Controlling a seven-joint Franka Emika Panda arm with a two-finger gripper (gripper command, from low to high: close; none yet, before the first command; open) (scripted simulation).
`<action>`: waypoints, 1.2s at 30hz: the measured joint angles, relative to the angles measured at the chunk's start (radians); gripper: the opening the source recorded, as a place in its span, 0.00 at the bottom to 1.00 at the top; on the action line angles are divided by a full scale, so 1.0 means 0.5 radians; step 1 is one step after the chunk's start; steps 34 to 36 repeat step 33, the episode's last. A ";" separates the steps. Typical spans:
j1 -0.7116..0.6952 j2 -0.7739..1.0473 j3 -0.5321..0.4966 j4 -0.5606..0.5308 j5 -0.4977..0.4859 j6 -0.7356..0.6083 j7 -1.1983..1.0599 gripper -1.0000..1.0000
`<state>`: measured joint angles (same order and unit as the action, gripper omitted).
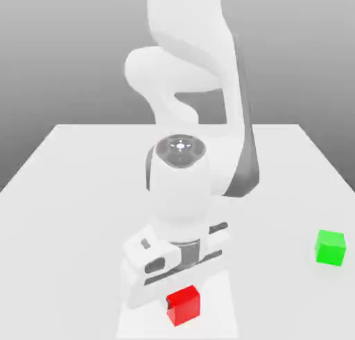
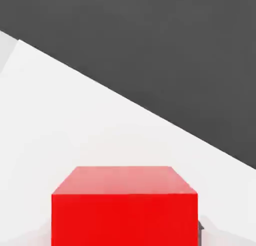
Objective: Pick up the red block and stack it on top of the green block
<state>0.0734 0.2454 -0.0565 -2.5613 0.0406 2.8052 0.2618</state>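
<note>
The red block (image 1: 184, 306) rests on the white table near its front edge, directly under my hand. My gripper (image 1: 180, 301) has come straight down over it and is shut on the red block, with a dark fingertip (image 1: 169, 302) pressed to the side facing the exterior view's left. In the hand view the red block (image 2: 125, 210) sits very close, and a dark finger (image 2: 200, 232) touches its side. The green block (image 1: 330, 247) stands alone on the table, off to the exterior view's right of the red one and a little farther back.
The white table (image 1: 76, 193) stretches wide around both blocks, with its front edge close to the red block. My arm's white links (image 1: 187, 89) rise behind the hand at the table's middle.
</note>
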 joint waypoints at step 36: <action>0.990 -0.320 0.642 -0.086 -0.192 -0.236 -0.582 1.00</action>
